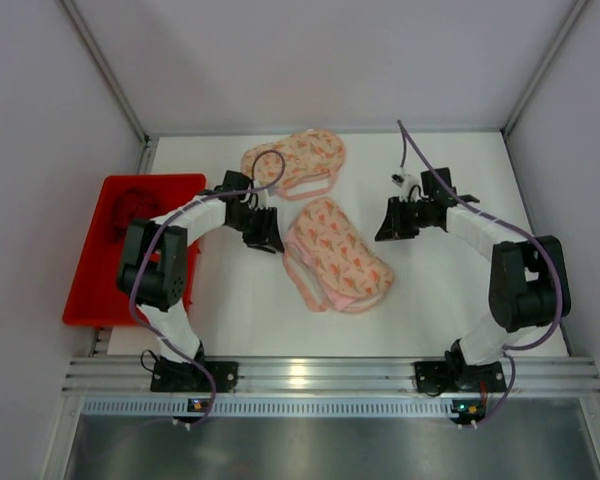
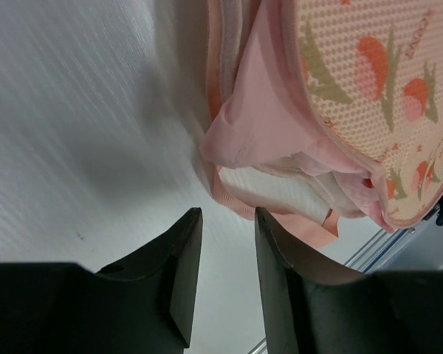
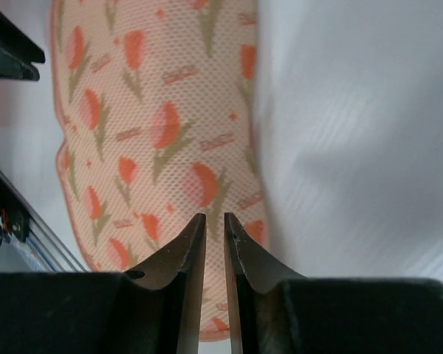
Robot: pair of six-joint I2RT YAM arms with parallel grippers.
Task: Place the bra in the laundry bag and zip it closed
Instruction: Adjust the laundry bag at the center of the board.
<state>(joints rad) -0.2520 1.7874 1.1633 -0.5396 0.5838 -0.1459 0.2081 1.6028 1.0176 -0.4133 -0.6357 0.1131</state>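
Observation:
The laundry bag [image 1: 335,245] is pink mesh with an orange tulip print and lies in the middle of the table. The pale pink bra [image 1: 315,292] pokes out along its near-left edge. In the left wrist view the bra [image 2: 258,125] bulges out from under the bag's mesh [image 2: 369,96]. My left gripper [image 1: 265,232] sits at the bag's far-left corner, open and empty [image 2: 227,210], just short of the bra. My right gripper [image 1: 385,222] is off the bag's far-right edge. Its jaws [image 3: 215,215] are almost together and empty above the mesh [image 3: 155,125].
A second tulip-print mesh piece [image 1: 295,155] lies at the back behind the left gripper. A red tray [image 1: 90,290] stands at the left edge of the table. White walls close in the back and both sides.

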